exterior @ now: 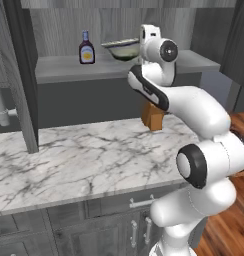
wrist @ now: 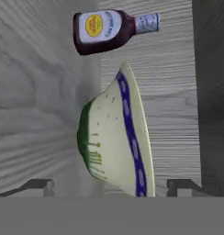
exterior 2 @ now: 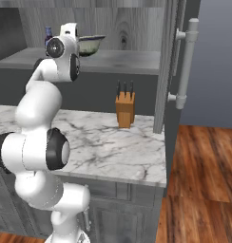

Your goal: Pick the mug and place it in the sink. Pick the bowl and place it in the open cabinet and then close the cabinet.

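The bowl point(exterior: 122, 49) is seen resting on the grey shelf point(exterior: 59, 67) of the open cabinet point(exterior 2: 168, 57), just beside a dark sauce bottle point(exterior: 86, 48). The gripper point(wrist: 111, 186) is held at the bowl with its fingers point(wrist: 38, 186) spread wide on either side, not pinching it. A knife block point(exterior 2: 124, 110) stands on the marble counter point(exterior: 79, 160) below.

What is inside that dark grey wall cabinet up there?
On the dark grey wall cabinet's grey shelf stand a dark sauce bottle and a wide cream-green bowl. The arm hides part of the shelf behind it.
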Robot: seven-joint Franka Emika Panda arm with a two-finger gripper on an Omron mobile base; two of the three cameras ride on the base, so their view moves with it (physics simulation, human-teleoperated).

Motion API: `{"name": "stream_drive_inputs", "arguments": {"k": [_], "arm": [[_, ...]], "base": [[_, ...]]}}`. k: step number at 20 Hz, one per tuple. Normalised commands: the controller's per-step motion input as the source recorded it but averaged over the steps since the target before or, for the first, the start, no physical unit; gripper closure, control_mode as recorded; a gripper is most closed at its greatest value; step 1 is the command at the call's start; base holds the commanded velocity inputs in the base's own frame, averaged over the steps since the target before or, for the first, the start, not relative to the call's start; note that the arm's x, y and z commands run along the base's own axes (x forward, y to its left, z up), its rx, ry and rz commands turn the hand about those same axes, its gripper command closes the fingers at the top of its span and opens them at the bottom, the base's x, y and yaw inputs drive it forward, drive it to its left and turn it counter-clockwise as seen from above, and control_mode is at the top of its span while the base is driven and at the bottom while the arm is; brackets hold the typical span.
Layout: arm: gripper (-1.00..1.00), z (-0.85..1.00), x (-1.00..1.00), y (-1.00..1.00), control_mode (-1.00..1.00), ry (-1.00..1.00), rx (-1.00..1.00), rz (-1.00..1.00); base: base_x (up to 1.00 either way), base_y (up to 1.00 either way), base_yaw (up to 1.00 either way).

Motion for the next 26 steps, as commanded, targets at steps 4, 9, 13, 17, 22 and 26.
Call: {"name": "stream_drive_inputs", "arguments": {"k": [4, 9, 13, 17, 22, 26], "arm": [[-1.00, -0.14, -1.00, -0.02, -1.00, -0.23, 0.00, 0.00], [-1.00, -0.03, -1.00, -0.05, -1.00, -0.33, 0.00, -0.04], [-1.00, 0.29, -0.93, -0.03, -1.00, -0.33, 0.00, -0.05], [-1.00, 0.53, -0.95, -0.05, -1.00, 0.02, 0.04, 0.00], [-1.00, 0.14, -0.94, -0.05, -1.00, 0.17, 0.08, 0.00], [-1.00, 0.31, -0.71, -0.12, -1.00, 0.28, 0.06, 0.00]], "base": [[0.00, 0.00, 0.00], [0.00, 0.00, 0.00], [0.00, 0.00, 0.00], [0.00, 0.00, 0.00], [0.00, 0.00, 0.00], [0.00, 0.00, 0.00]]}}
